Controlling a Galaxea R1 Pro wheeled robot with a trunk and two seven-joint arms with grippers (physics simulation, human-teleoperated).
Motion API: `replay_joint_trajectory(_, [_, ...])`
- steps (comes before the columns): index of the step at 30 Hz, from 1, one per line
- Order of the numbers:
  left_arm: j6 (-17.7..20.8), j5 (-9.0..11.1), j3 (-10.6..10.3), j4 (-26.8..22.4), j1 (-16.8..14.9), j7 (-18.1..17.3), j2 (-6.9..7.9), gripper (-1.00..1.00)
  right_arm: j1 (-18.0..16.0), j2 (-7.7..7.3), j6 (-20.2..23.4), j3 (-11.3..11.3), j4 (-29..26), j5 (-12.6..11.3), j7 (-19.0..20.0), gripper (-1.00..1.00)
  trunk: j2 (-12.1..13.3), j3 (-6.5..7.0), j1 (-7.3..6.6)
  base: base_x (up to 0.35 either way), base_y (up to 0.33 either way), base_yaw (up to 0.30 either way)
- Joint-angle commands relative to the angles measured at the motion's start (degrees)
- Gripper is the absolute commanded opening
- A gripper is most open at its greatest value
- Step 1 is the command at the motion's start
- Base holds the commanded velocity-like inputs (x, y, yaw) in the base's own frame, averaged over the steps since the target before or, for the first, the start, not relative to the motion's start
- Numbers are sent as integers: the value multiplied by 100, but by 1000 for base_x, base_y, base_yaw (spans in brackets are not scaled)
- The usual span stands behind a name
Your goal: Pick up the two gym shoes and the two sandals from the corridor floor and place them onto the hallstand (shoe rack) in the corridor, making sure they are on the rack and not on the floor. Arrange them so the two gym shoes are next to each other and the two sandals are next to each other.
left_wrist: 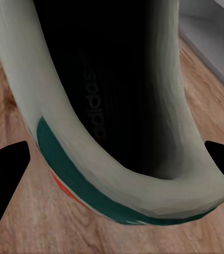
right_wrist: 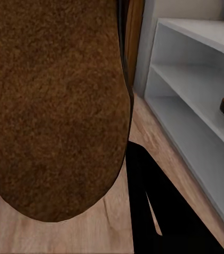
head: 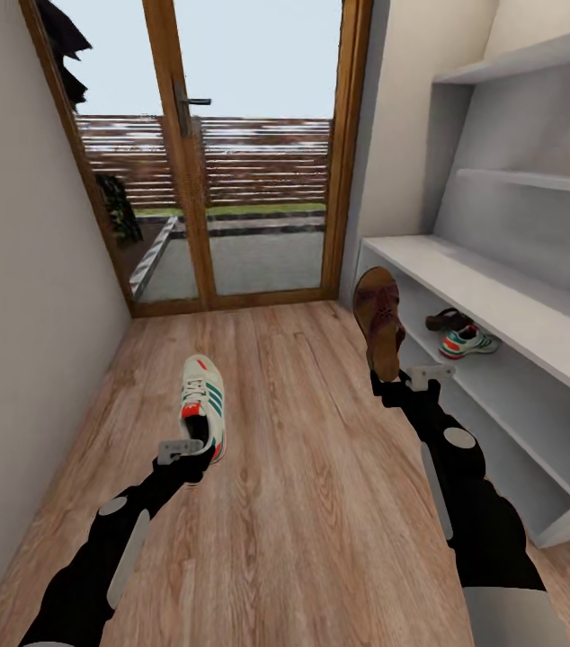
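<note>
**Ana:** Up off the floor, in front of the robot, two shoes are being carried. A sandal (head: 378, 322) is standing on end in the right gripper (head: 408, 382), clamped at its lower end, long axis nearly vertical. A gym shoe (head: 204, 404) is being held by the left gripper (head: 186, 451) at the heel, toe pointing away toward the glass door (head: 231, 171).

**Ben:** Where is the rack lying from them?

**Ana:** The hallstand (head: 501, 296) is running along the right wall. The sandal is hanging just beside its far front corner, so the right arm is the nearer one. The other sandal (head: 449, 320) and other gym shoe (head: 468, 341) are already sitting together on a low shelf, further right and beyond the held sandal.

**Ben:** Any writing?

**Ana:** Inside the gym shoe (left_wrist: 117, 106), in the left wrist view, "adidas" is reading faintly along the dark insole. The sandal (right_wrist: 53, 106) is showing plain brown leather, no lettering
</note>
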Motion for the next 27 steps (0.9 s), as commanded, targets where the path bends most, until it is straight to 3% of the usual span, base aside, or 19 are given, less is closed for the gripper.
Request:
replay_joint_trajectory(1, [57, 64, 13, -8, -1, -22, -2, -100, -5, 9, 33, -16, -9, 39, 54, -100, -2, -2, 2, 347, 73, -225])
replay_joint_trajectory(27, [54, 64, 13, -8, -1, -22, -11, -100, -6, 8, 33, -16, -9, 39, 54, -100, -2, 76, 2, 347, 73, -223])
